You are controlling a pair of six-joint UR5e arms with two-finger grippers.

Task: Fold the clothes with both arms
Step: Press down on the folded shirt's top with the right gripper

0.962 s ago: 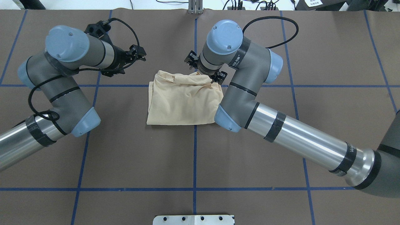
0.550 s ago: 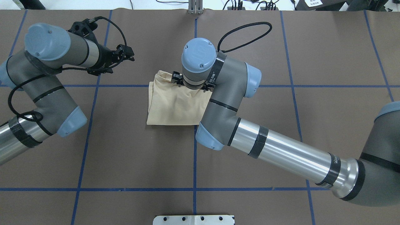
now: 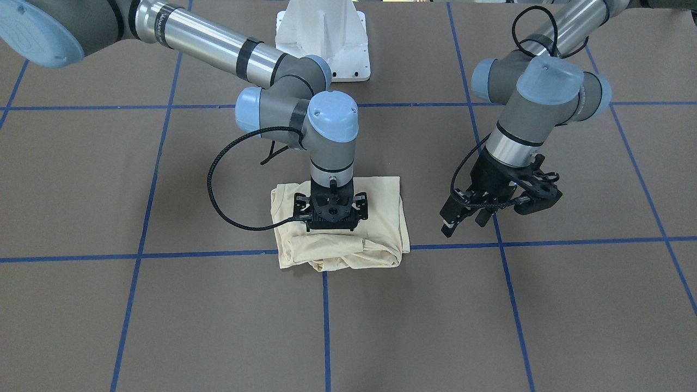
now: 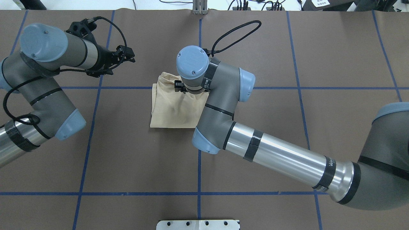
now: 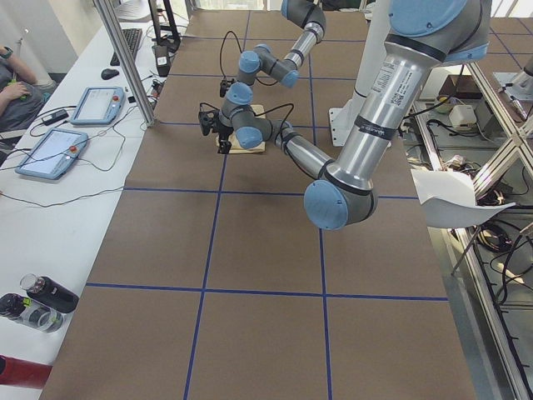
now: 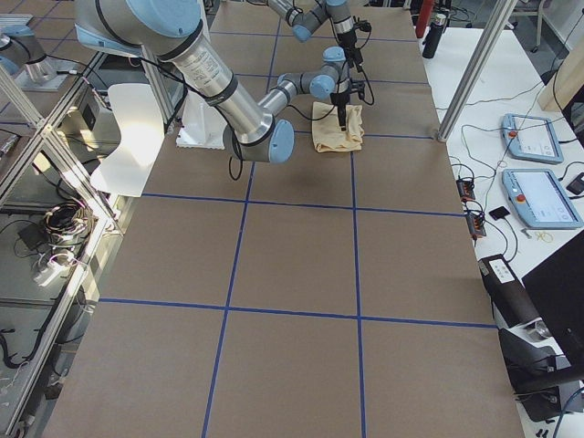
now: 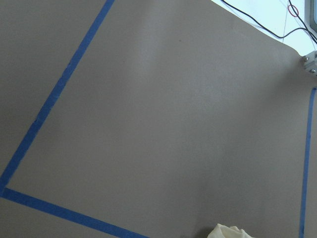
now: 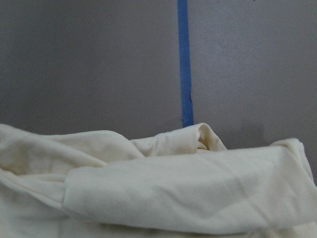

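The clothes are one cream-yellow shirt (image 3: 381,218) folded into a small bundle (image 4: 169,108) at the table's middle, with a rolled, rumpled edge on the far side. My right gripper (image 3: 331,227) points straight down onto the bundle's middle near that far edge. Its jaws look spread wide, and its tips are hidden against the fabric. Its wrist view shows folded fabric (image 8: 188,193) close up. My left gripper (image 3: 463,223) hangs open above bare table, off the shirt's left side (image 4: 127,55), holding nothing. A corner of the shirt (image 7: 228,232) shows in its wrist view.
Brown table cover with blue tape lines (image 4: 198,159). The white pedestal base (image 3: 321,38) stands on the near side of the shirt. A metal plate (image 4: 198,224) sits at the near edge. A side bench holds tablets (image 5: 50,150) and bottles (image 5: 37,300); a person (image 5: 12,79) sits there.
My right gripper has moved left along the shirt's far edge to over its middle, and the arm now covers the shirt's right part. My left gripper has drawn back to the left.
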